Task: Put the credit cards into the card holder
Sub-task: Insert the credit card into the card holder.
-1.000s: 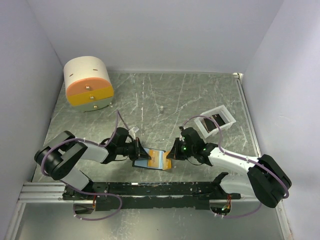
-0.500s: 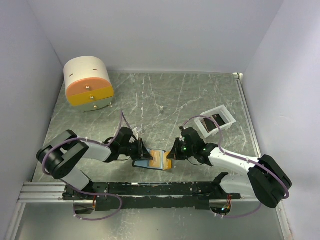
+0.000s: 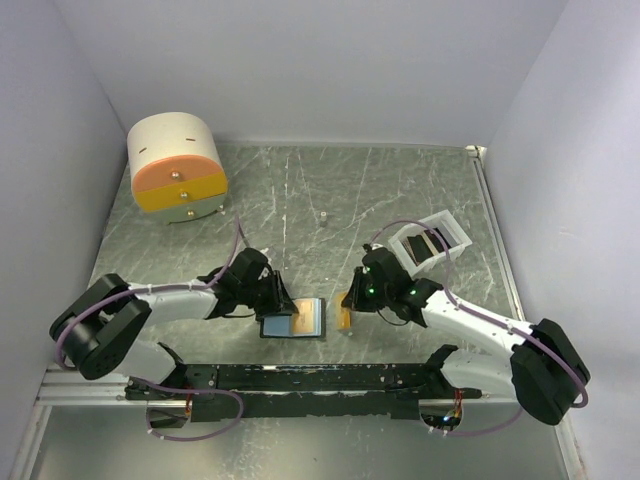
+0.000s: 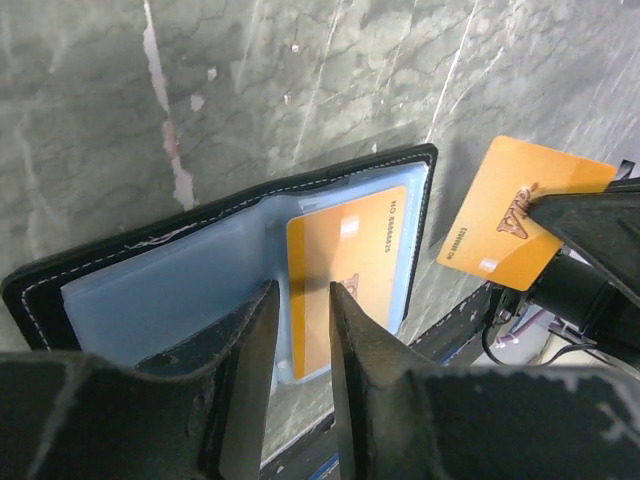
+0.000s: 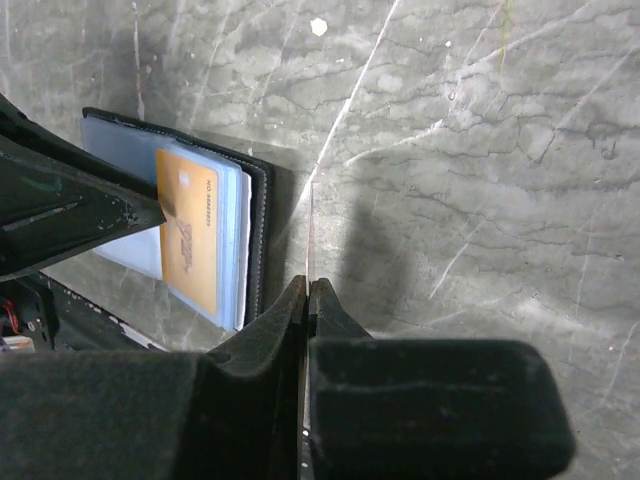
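black card holder (image 4: 170,285) lies open (bluish-grey inside), gold-orange card (image 4: 350,262) pocketed.

Card holder (image 4: 170,290): open, blue pockets up, orange card (image 4: 350,250) tucked inside. Left gripper (image 4: 303,295): above it, fingers slightly parted. Second card (image 4: 505,220): pinched by right gripper (image 4: 560,215).

Drawer box (image 3: 177,165) far left; white tray (image 3: 456,229) right; small peg (image 3: 324,217) centre.

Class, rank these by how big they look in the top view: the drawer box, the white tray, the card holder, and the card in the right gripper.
1. drawer box
2. white tray and card holder: they look alike, so not ranked
3. held card, seen nearly edge-on
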You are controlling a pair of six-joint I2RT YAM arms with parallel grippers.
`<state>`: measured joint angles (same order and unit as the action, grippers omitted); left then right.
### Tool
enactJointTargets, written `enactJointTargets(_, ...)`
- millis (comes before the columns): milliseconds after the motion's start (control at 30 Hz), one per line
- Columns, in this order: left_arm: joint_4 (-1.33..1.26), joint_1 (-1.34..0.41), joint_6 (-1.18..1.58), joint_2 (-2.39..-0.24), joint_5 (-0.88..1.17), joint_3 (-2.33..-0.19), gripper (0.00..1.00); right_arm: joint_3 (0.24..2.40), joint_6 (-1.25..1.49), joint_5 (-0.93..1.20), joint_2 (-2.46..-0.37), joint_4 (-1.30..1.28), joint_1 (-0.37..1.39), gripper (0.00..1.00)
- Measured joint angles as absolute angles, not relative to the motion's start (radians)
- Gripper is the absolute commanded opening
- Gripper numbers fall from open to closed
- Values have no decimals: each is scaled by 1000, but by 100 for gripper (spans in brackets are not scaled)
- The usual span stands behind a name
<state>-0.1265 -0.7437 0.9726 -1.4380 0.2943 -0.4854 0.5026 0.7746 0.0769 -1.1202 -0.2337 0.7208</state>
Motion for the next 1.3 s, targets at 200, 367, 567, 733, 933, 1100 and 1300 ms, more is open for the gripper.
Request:
enactJointTargets(200, -9, -744, 958, -1363, 264, -507, 40, 512, 797, 93, -1076, -241, 721, 0)
enactJointTargets(367, 80, -744, 940, -1324, 259, -581, 42, 511, 848, 128, -1047, -195, 721, 0)
enactJointTargets(567, 226, -744, 911, -1248, 167, -636, 44, 503, 925, 171, -1053, -90, 737, 0)
enactJointTargets(733, 382, -744, 881, -1196, 34, -683, 48, 523, 987, 167, -1133, -36, 804, 0)
enactJointTargets(933, 502, -743, 875, -1176, -50, -674, 50, 586, 1016, 159, -1273, 27, 886, 0)
enactJointTargets(1100, 520, -742, 887, -1171, -64, -616, 48, 678, 1016, 141, -1404, 35, 945, 0)
enactJointTargets(1300, 513, -741, 900, -1171, -63, -560, 44, 760, 1013, 105, -1510, 20, 989, 0)
